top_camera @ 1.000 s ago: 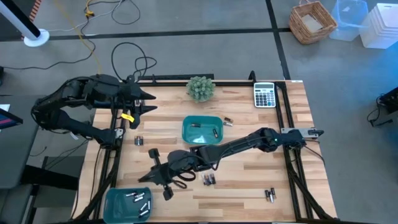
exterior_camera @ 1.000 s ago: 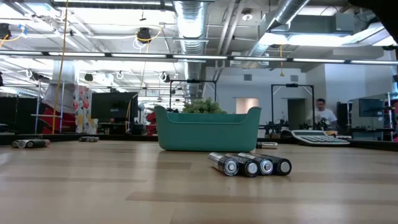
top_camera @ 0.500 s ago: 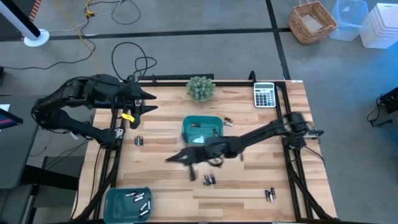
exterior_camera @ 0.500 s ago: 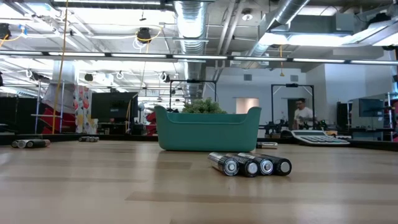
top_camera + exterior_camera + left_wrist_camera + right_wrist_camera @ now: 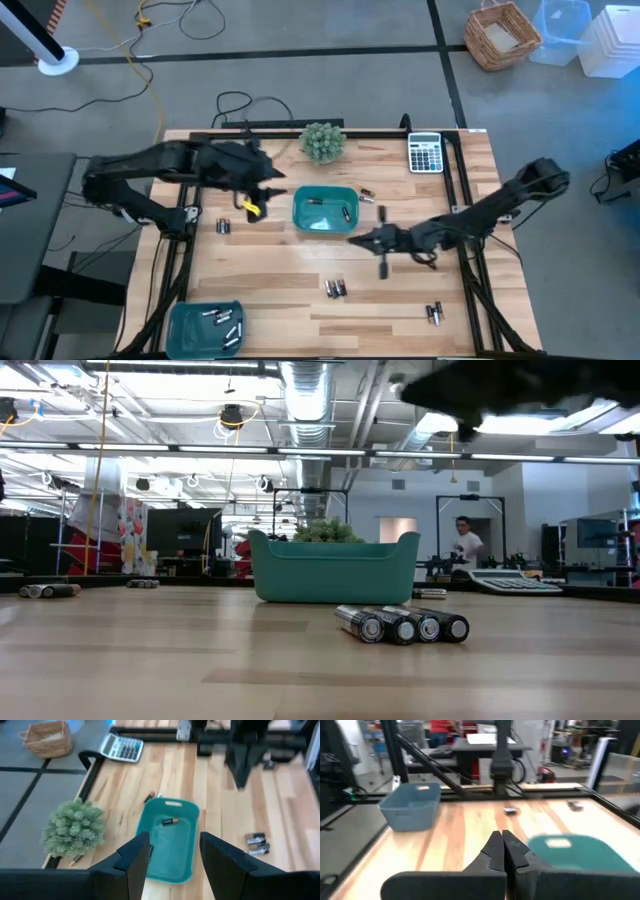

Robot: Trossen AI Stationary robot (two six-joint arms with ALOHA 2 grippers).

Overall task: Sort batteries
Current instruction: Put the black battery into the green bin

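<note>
The left arm reaches in from its base at the left edge of the surface (image 5: pixel 400 300), elbow bent, its wrist stretched toward the middle teal tray (image 5: pixel 325 209). The left pincer (image 5: pixel 262 195) hangs just beside that tray's left side, above the wood, with a yellow piece showing on its side. In its own wrist view the two dark fingers (image 5: pixel 131 860) stand parted with nothing between them.

The right arm runs from its base at the right edge, elbow folded and raised, across the surface toward the same tray. The right pincer (image 5: pixel 362 239) sits just off the tray's near right corner, its fingers (image 5: pixel 494 851) pressed together, empty.
</note>
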